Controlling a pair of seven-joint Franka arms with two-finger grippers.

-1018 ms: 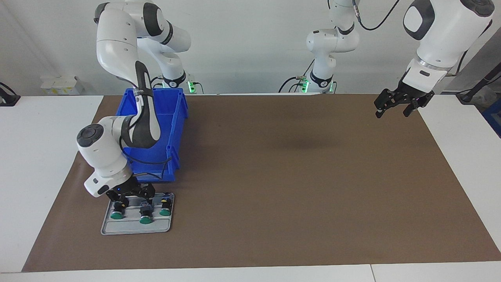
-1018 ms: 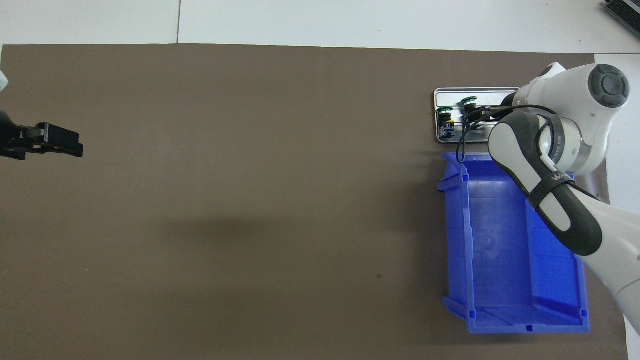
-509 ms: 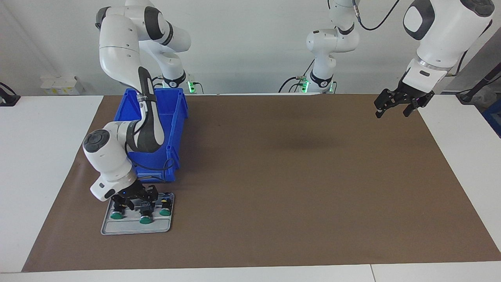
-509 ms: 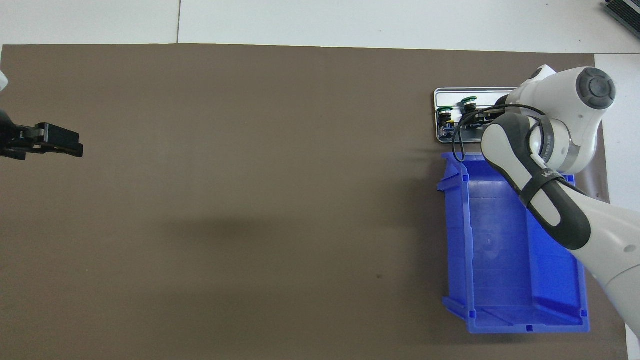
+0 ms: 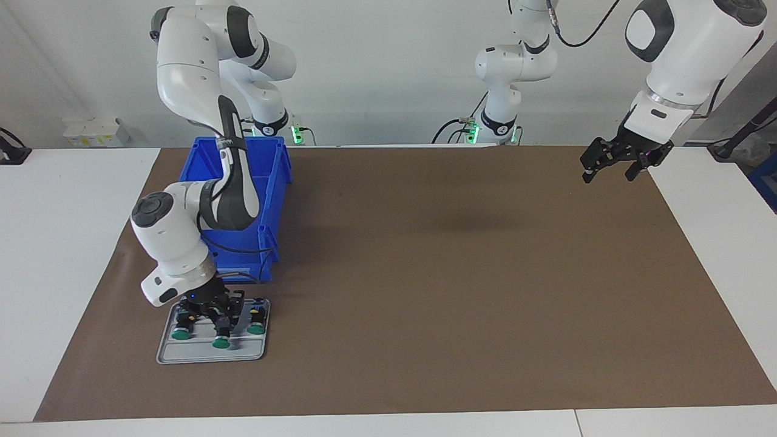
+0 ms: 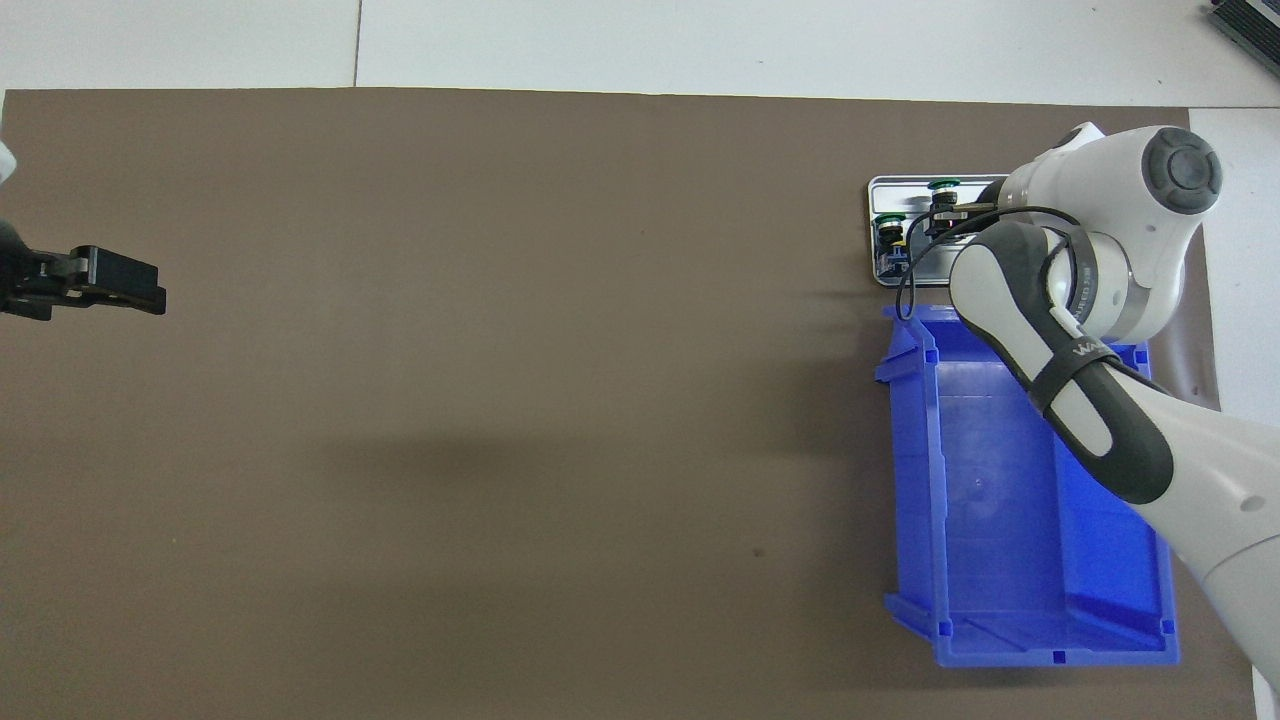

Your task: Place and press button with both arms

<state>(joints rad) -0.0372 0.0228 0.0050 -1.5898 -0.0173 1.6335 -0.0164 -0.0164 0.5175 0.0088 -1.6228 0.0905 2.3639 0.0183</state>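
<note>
On the grey tray (image 5: 182, 354) at the right arm's end of the mat, just past the blue bin (image 5: 267, 182), three green-capped buttons lie in a row. Risk: grip sits near the middle button's (image 5: 221, 342) terminal end, so it could tip or slip out on lift, or the links could knock a neighbouring button (image 5: 179, 333). Right gripper (image 5: 217, 317) is down on the middle button, fingers narrowed around its body; firm hold not confirmed. Left gripper (image 5: 611, 162) waits over the mat's edge at the left arm's end, fingers spread, empty.

Right gripper (image 5: 218, 320) low, arm bent; left gripper (image 5: 614, 164) aloft, fingers spread.
</note>
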